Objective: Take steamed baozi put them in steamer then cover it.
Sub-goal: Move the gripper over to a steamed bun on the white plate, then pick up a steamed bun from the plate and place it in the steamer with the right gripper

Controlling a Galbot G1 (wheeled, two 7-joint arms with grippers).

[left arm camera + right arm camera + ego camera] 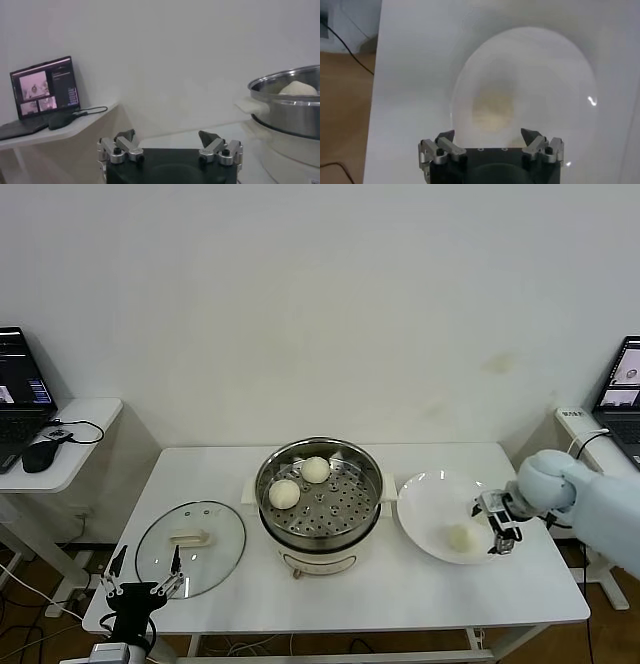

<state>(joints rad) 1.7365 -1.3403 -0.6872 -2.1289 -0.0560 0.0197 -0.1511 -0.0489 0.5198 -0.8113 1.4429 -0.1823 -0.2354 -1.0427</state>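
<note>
Head view came first: a white table (230, 469) carried the steamer (319, 502) at its middle, a shiny steel pot on a white base, with two steamed baozi (285, 494) resting on the perforated tray inside, toward the pot's far-left part, close together. To the robot's left of the pot the cover (190, 536) lay flat on the tabletop, its cream handle up. To the right sat a white plate (425, 494) with two more buns (459, 537) on it. The right gripper (497, 525) hung over the plate's right edge, just beside those buns, fingers spread and holding nothing. The left gripper (145, 576) waited raised at the table's near-left corner, beside the cover, also spread wide. Side desks with laptops stood at both edges of the scene (one laptop (20, 394) with a mouse on the left).

Left wrist view showed the left gripper's own fingers (125, 142) set well apart with nothing between them, the steamer's steel wall off to one side and a bun's top peeking over its rim.

Right wrist view looked down on the plate, where two pale buns appeared as soft blurs beyond the parted, empty fingers (532, 140).
</note>
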